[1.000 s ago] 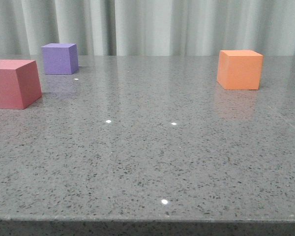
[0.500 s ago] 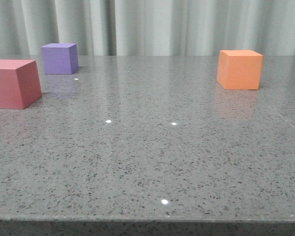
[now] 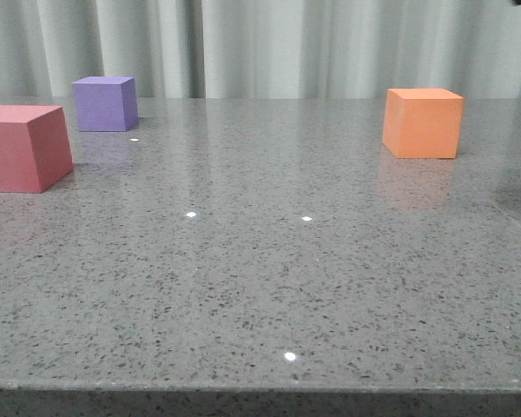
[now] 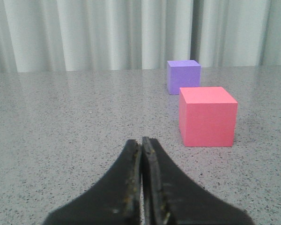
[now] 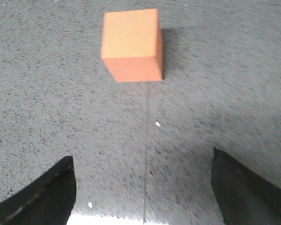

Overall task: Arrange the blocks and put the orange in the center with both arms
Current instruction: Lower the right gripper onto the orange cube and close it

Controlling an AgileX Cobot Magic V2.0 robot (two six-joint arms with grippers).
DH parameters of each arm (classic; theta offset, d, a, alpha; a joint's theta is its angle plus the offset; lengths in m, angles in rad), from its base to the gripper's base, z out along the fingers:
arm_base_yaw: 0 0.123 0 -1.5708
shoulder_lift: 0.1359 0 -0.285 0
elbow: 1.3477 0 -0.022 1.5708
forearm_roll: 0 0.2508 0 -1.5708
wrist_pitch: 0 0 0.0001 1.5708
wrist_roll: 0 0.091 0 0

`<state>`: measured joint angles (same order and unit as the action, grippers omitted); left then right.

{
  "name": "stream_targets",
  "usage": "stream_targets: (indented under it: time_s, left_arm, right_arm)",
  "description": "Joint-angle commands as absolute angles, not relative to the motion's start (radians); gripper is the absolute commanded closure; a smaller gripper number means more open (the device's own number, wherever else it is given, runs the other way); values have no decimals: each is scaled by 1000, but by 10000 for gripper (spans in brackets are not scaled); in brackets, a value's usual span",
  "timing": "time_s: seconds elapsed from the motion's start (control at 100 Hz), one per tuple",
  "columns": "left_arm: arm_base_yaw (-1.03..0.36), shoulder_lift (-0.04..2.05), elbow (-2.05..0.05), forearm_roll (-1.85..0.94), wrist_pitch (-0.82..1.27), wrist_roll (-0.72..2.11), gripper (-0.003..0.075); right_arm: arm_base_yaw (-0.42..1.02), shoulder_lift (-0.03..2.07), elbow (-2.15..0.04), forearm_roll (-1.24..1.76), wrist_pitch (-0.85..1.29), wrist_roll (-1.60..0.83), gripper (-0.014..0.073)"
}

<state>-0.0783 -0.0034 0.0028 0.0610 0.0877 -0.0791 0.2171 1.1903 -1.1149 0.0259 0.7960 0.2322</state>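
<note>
Beside purple cube [image 3: 105, 103], red cube [image 3: 23, 147] — left pincer [image 4: 141, 143] together, right pincer [image 5: 143, 187] apart.

No readable text, labels, brands, numbers or signs in any view. Matte orange cube [image 3: 423, 122], matte purple cube [image 3: 106, 103] and matte pinkish-red cube [image 3: 24, 147]: faces plain, unmarked. Speckled grey stone tabletop [image 3: 269, 278]: only flecks and light glints. Black gripper fingers [image 4: 131, 187] in wrist views: no lettering legible.
</note>
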Motion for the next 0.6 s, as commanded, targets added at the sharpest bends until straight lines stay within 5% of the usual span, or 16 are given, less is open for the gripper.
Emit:
stream_targets:
  time_s: [0.0, 0.59]
  left_arm:
    - [-80, -37, 45, 59, 7, -78, 741]
    - [-80, -37, 45, 59, 7, -78, 741]
  right_arm:
    - [245, 1247, -1202, -20, 731, 223, 4]
    - [251, 1590, -1501, -100, 743, 223, 4]
